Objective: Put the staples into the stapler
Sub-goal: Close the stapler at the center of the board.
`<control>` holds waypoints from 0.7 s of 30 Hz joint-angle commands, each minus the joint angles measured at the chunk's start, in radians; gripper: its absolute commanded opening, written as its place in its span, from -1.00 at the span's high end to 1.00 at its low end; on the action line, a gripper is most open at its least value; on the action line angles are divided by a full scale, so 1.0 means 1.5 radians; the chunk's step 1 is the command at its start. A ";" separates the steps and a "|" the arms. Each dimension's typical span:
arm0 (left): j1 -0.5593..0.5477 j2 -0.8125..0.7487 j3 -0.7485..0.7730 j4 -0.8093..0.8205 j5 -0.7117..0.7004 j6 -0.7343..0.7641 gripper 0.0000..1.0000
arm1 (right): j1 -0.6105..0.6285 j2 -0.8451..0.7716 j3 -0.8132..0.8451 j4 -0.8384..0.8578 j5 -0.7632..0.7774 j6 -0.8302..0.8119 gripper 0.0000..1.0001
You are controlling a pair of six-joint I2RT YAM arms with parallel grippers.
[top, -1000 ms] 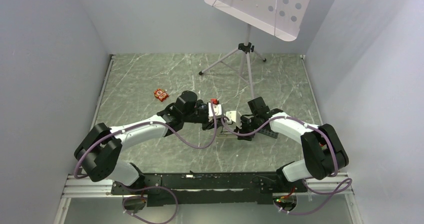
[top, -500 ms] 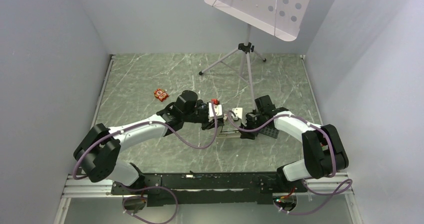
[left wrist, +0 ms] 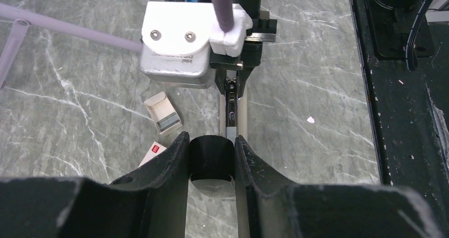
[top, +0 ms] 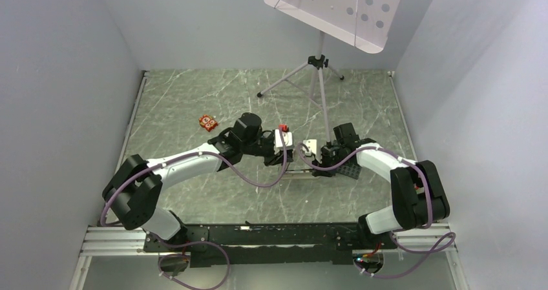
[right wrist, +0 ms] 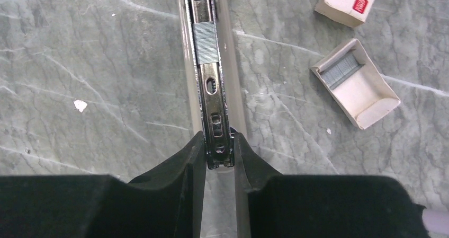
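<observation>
The stapler (top: 300, 170) lies opened out on the table between my two grippers. Its metal magazine (right wrist: 214, 119) runs straight away from my right gripper (right wrist: 218, 137), whose fingers press both sides of the magazine's near end. A silver-grey block of staples (right wrist: 205, 43) sits in the magazine channel further along. In the left wrist view my left gripper (left wrist: 212, 140) is shut on the stapler's rounded black end (left wrist: 212, 156), with the magazine (left wrist: 231, 108) stretching beyond towards the right wrist.
A small open card tray with more staples (right wrist: 355, 84) and its box sleeve with a red label (right wrist: 349, 2) lie beside the stapler. A red owl-faced toy sits to the left, a black brick plate (top: 349, 170) by the right arm, a tripod (top: 316, 70) behind.
My right gripper has narrowed onto the magazine's end after shifting slightly right. The left arm has moved a little to the right, still holding the stapler's black end.
</observation>
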 commanded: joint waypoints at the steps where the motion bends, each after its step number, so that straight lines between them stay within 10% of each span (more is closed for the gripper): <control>1: 0.002 0.030 0.008 -0.060 -0.023 0.013 1.00 | -0.002 0.014 0.010 -0.021 -0.041 -0.050 0.56; 21: -0.001 0.078 0.057 -0.021 -0.006 -0.028 1.00 | -0.001 -0.004 -0.032 0.012 -0.057 -0.051 0.75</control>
